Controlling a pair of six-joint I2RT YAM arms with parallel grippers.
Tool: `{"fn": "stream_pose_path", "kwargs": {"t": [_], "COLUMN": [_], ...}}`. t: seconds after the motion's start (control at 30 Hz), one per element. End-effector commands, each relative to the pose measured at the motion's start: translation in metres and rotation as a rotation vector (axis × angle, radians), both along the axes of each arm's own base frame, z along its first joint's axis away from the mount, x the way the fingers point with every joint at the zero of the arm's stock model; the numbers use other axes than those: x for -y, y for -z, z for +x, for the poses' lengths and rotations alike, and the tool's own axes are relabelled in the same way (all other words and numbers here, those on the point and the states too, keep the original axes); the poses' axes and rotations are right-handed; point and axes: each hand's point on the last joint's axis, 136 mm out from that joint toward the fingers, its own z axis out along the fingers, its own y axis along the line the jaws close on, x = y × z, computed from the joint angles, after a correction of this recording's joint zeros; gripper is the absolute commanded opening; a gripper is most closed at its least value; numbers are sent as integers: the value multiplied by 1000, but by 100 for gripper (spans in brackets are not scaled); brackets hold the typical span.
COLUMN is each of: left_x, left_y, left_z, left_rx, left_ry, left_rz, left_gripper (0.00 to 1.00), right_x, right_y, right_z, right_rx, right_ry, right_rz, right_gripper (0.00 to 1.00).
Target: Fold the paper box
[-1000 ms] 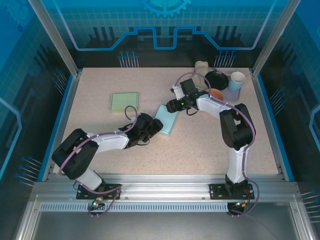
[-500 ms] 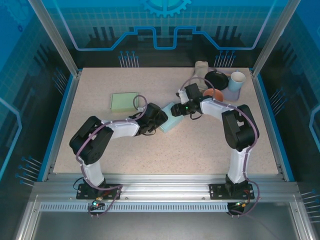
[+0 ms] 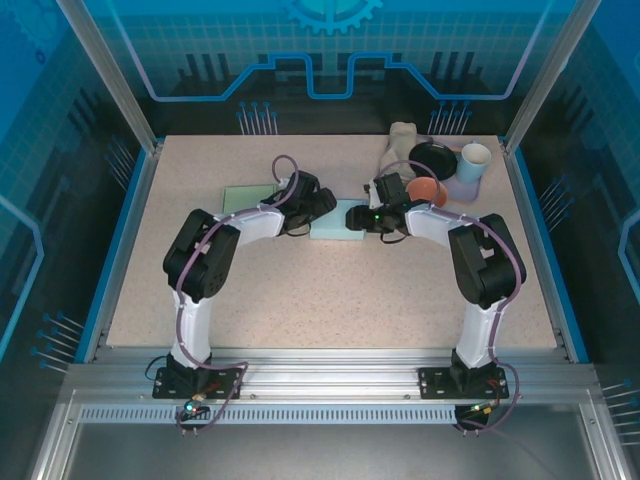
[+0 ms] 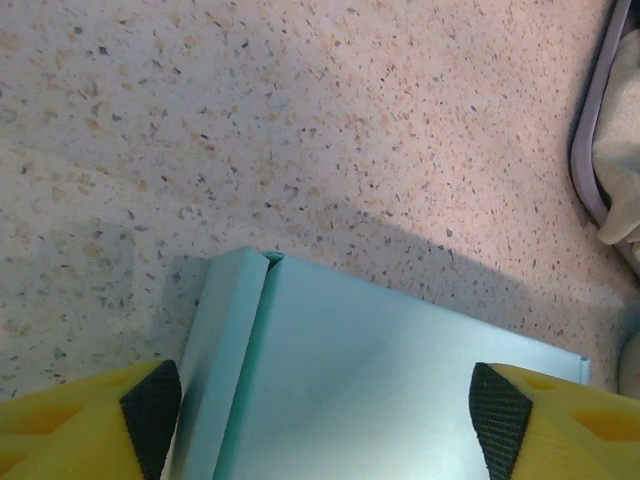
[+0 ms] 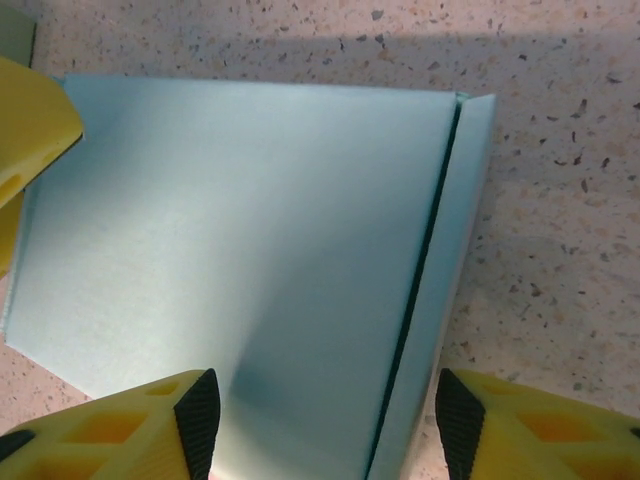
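Bracing paper box (image 3: 338,221) flat on bench (image 3: 350,300) with left hand (image 4: 325,415) and right hand (image 5: 320,425), both spread open, probably for creasing.

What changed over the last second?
The left gripper swung far up the table to the box's left end; the right gripper shifted slightly right. The box slid away from the bases and turned level between them. Both grippers are open over it. Green sheet and white cup stayed put.

Speckled beige table (image 3: 330,300) w/ alu frame (image 3: 330,366), blue printed backdrop panels (image 3: 200,50).
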Motion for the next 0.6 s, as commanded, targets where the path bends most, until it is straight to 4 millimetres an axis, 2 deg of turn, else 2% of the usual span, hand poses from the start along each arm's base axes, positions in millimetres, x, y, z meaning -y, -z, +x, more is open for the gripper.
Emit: {"fn": "stream_pose_path", "kwargs": {"t": [0.0,0.03,0.1,0.17,0.3,0.47,0.57], "left_x": [-8,-14,-25,-39,-73,-134,-161], "left_y": [-13,-17,-26,-38,-78,-111,-129], "left_z": [-1,-1,-5,-15,-52,-94,-117], "left_rx": [14,18,28,56,207,321,407], "left_ry": [42,40,29,22,9,-45,-69], "left_rz": [63,92,145,191,267,530,646], "left_gripper": [89,92,96,99,99,99,99], "right_x": [10,15,25,37,73,108,127], "right_y": [-27,-34,-47,-59,-82,-109,-127], "right_z": [11,10,3,-9,-40,-67,-76], "right_rx": [69,82,101,127,221,414,569], "right_ry": [50,55,65,80,150,141,122], "right_rz": [18,1,-40,-79,-169,-297,-405], "right_gripper": [63,68,72,73,74,94,96]}}
